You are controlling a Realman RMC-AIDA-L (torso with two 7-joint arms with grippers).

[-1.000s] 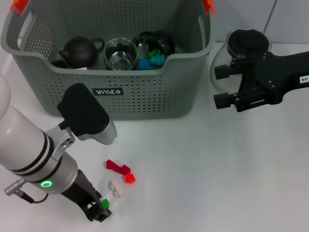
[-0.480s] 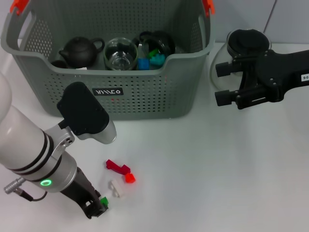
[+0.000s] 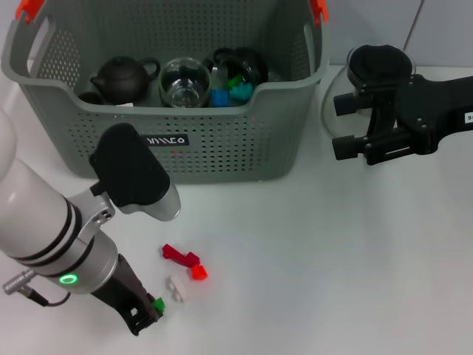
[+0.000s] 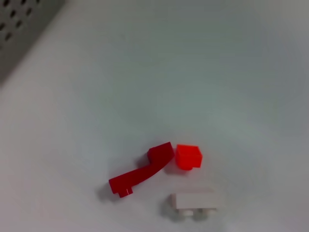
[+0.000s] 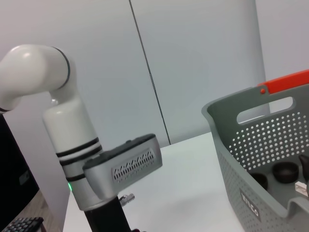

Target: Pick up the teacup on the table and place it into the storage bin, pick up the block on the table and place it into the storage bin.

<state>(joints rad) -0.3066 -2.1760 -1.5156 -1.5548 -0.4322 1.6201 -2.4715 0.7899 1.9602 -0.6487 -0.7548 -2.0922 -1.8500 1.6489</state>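
**Left end effector low at the near edge, green block in its grip**

The left end effector (image 3: pixel 150 314) sat down at the near edge of the counter (image 3: pixel 332 266), and we saw its dark fingers closed on a small green block (image 3: pixel 158 304). Just beside it lay a white block (image 3: pixel 177 288), then an orange-red cube (image 3: pixel 198 272) touching a curved dark red piece (image 3: pixel 179 255); the wrist view gave us those same three close together. Behind them stood the storage bin (image 3: pixel 222 140), and inside we made out a black teapot (image 3: pixel 123 78), a glass teacup (image 3: pixel 185 81) and blue and green blocks (image 3: pixel 230 94). The right end effector (image 3: pixel 347 126) hovered off to the bin's right, its two fingers spread wide with nothing between them, in front of a glass pot with a black lid (image 3: pixel 380 66).
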